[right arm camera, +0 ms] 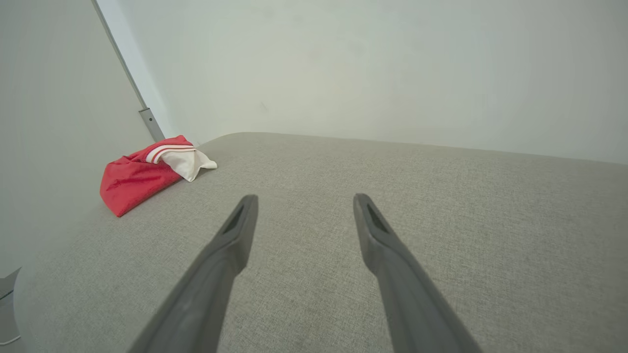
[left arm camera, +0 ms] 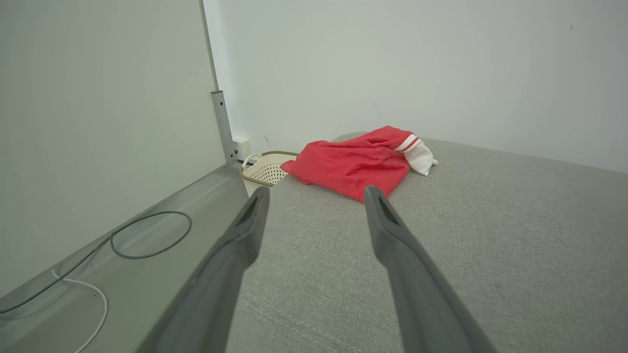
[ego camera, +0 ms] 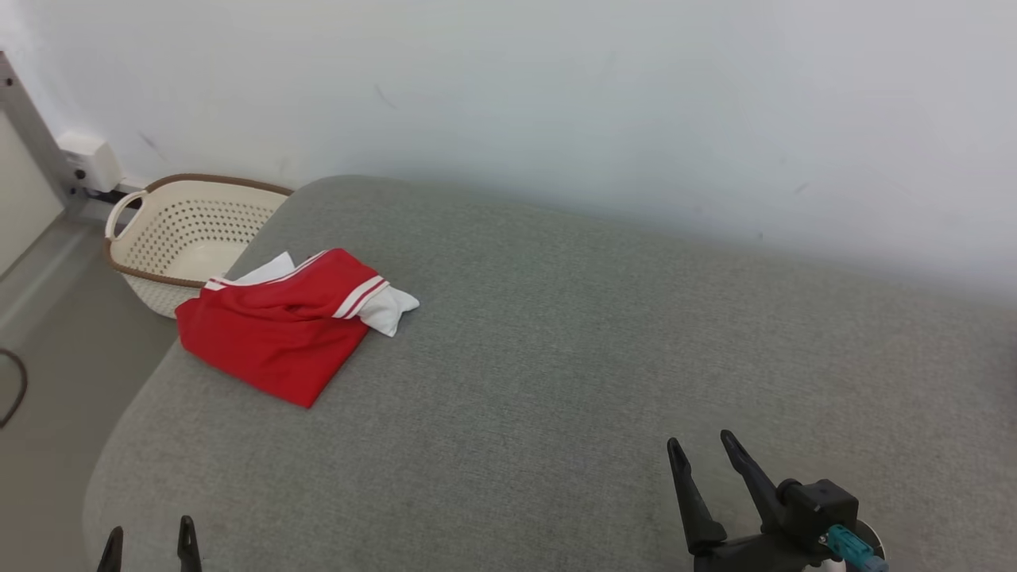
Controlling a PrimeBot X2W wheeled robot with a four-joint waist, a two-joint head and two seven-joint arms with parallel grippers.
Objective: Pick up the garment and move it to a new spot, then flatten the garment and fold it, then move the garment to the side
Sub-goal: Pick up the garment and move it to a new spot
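Note:
The garment [ego camera: 282, 334] is red with white stripes and a white part, lying bunched and folded at the far left of the grey cushioned surface [ego camera: 556, 342]. In the left wrist view the garment [left arm camera: 355, 162] lies ahead, past the fingertips. From the right wrist view the garment [right arm camera: 144, 174] is far off to the left. My left gripper [ego camera: 149, 534] sits at the bottom left, open and empty. My right gripper [ego camera: 701, 450] hovers at the lower right, open with nothing between its fingers. The same open stance shows for the left gripper [left arm camera: 316, 193] and the right gripper [right arm camera: 304, 201].
A cream perforated basket [ego camera: 187, 238] with a brown rim stands on the floor just beyond the surface's left end, close behind the garment. A white wall backs the surface. Cables [left arm camera: 147, 235] lie on the grey floor at the left.

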